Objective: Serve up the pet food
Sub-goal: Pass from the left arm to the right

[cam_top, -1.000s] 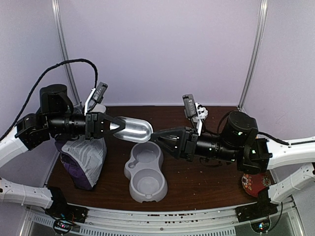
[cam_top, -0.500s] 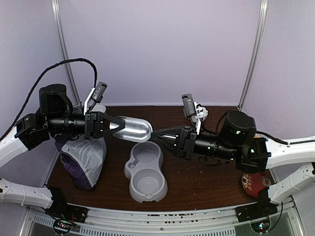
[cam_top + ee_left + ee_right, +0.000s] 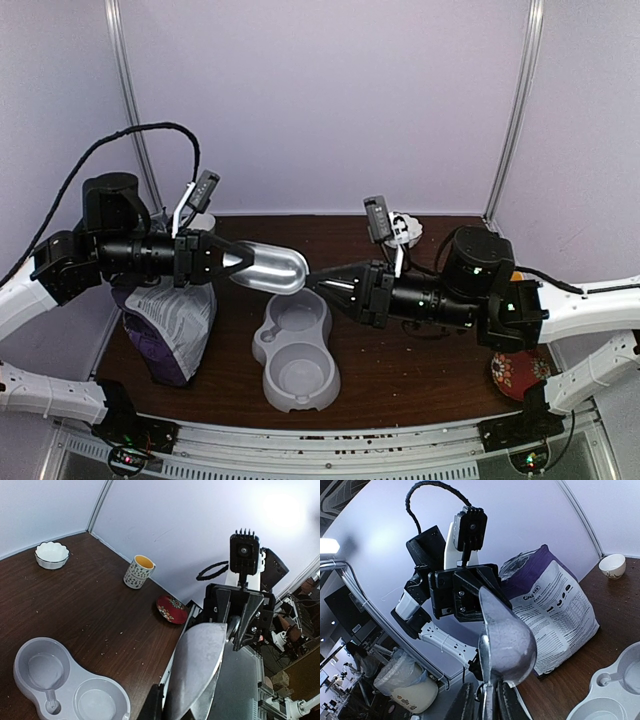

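R gripper (image 3: 316,278) closing onto scoop (image 3: 272,266) tip, L gripper (image 3: 235,260) pinches handle, above brown table (image 3: 420,370), lilac walls (image 3: 330,100).

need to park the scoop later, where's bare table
Widest bare wood lies right of the grey double bowl, bordered by the white bowl, mug and red plate, though the right arm hangs over it. The strip between double bowl and purple bag is narrow. Crowded: around the metal scoop, where both arms meet.

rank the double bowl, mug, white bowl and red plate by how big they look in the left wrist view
1. grey double bowl, nearest the camera, clearly largest
2. mug, red plate and white bowl look about alike; they sit farther off, so no ranking
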Robot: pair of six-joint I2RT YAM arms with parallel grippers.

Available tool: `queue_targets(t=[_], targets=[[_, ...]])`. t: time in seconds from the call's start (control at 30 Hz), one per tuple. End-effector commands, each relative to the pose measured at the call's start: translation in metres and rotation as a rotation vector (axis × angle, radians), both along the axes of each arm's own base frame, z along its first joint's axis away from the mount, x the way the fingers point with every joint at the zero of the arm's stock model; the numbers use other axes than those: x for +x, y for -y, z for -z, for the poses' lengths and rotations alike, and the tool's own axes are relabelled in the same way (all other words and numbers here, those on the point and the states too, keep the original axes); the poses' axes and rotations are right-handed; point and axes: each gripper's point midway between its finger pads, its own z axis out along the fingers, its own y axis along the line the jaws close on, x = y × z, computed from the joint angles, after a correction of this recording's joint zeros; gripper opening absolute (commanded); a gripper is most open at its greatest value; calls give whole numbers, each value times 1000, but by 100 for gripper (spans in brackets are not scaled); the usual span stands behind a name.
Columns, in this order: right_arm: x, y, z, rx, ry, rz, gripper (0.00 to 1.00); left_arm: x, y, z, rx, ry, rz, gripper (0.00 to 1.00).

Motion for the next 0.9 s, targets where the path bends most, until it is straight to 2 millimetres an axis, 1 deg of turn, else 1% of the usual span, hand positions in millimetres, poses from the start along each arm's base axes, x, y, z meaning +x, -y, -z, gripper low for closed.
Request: queue_targets(t=[0.0,0.33,0.47,0.53,0.77,0.87], targets=[[-9,-3,-29,69,14,-50,16,10,1,6,27,28,-32,0],[-10,-8,-25,56,8,-55,10,11,1,13,50,26,-34,0],[-11,-11,-23,43,6,-59,2,10,-1,17,72,34,-32,0],[-12,-12,-22,37,10,-64,1,9,-3,20,84,39,-32,0],[-13,-17,-14,4,5,-67,0,8,-7,28,118,54,-31,0],[-8,-18,-8,-27,3,-37,0,10,-13,28,146,66,-58,0]])
